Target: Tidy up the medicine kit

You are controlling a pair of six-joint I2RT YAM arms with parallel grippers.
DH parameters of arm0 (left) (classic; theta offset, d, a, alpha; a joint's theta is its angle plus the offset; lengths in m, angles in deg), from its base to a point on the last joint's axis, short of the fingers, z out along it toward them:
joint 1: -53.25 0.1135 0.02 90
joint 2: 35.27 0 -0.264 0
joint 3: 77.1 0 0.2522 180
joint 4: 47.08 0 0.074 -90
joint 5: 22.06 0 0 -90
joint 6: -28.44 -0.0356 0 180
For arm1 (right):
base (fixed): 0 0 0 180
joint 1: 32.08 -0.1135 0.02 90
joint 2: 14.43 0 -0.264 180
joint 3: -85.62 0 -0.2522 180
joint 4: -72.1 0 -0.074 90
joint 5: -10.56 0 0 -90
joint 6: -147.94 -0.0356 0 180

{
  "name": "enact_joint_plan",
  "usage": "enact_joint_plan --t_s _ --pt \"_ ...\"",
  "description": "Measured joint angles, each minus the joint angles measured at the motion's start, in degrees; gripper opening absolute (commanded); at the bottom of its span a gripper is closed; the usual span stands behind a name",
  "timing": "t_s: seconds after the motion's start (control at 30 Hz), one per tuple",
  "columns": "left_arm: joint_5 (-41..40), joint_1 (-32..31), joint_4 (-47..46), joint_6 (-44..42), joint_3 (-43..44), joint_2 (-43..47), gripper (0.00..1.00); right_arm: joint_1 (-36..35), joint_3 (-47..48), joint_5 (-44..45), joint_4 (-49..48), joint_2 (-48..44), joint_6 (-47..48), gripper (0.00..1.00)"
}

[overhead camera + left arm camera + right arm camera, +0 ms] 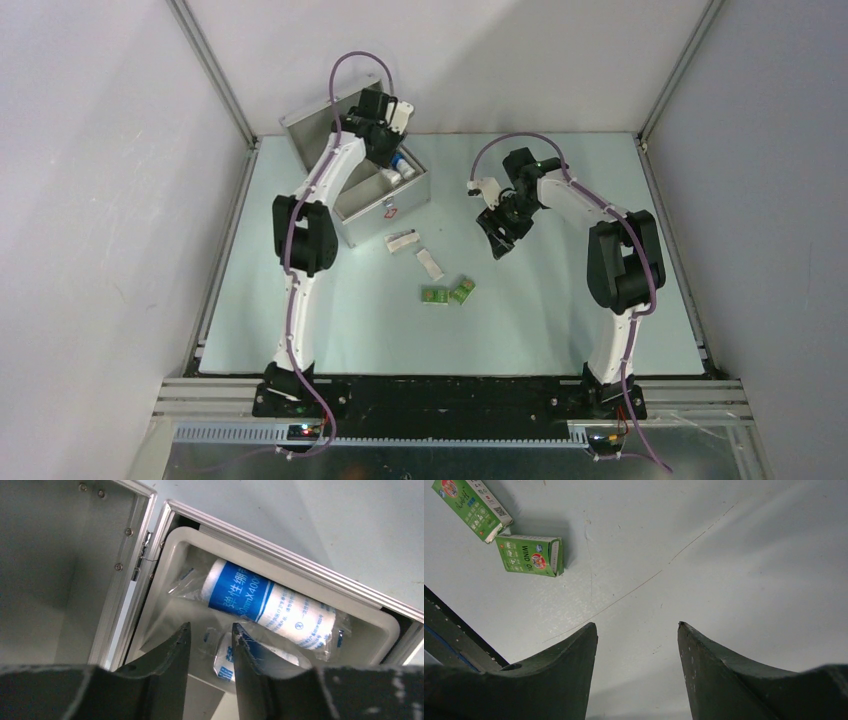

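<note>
The medicine kit (388, 206), a silver case, stands open at the back left with its lid (318, 122) raised. My left gripper (396, 162) hangs over the case's inside. In the left wrist view it (212, 626) is open above the grey inner tray (170, 555). A wrapped blue-and-white bandage roll (270, 605) lies in that tray. A second wrapped roll (225, 657) lies below and partly behind the right finger, not pinched. My right gripper (497, 245) (637, 625) hovers open over bare table with nothing between its fingers.
On the table in front of the case lie a white box (402, 240) and a white tube-like pack (430, 264). Two green boxes (435, 296) (462, 290) lie nearer me; the right wrist view shows them (530, 555) (471, 507) at upper left.
</note>
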Motion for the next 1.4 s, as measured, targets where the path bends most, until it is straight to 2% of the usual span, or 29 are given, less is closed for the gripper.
enact_joint_plan --t_s 0.1,0.3,0.43,0.53,0.67,0.73,0.83,0.93,1.03,1.27,1.4 --pt "-1.18 0.0 -0.15 0.26 0.11 -0.13 0.55 0.0 0.0 0.13 -0.02 0.0 0.02 0.64" --pt "-1.79 0.22 0.02 0.63 0.55 1.6 0.6 0.0 0.0 0.15 -0.02 0.0 0.04 0.64" --pt "-0.15 0.33 -0.02 0.81 -1.44 7.54 0.63 -0.04 0.0 0.15 -0.07 0.0 0.09 0.64" --pt "4.48 0.44 -0.63 0.31 -8.5 17.42 0.63 -0.07 0.0 0.13 -0.09 0.0 0.11 0.65" --pt "13.0 0.44 -2.62 -2.67 -22.32 32.61 0.58 -0.17 0.0 0.07 -0.17 0.0 0.11 0.65" --pt "17.42 0.42 -3.15 -6.34 -31.08 39.23 0.57 -0.22 0.0 0.02 -0.2 0.0 0.11 0.65" --pt "23.71 0.22 -3.52 -13.6 -42.27 43.87 0.59 -0.28 0.0 -0.11 -0.24 0.0 0.11 0.65" --pt "28.44 -0.94 -2.6 -22.12 -51.91 43.54 0.6 -0.33 0.0 -0.13 -0.26 0.0 0.11 0.65" --pt "32.26 -3.52 -0.04 -29.99 -55.45 40.28 0.61 -0.33 0.04 -0.02 -0.2 0.0 0.09 0.65" --pt "38.05 -9.55 -0.63 -41.72 -45.99 28.63 0.6 -0.2 0.09 5.81 -0.96 -1.18 0.09 0.66" --pt "37.51 -12.5 -1.03 -45.97 -40.81 23.06 0.59 0.48 0.09 10.38 -2.21 -3.06 -0.13 0.66"
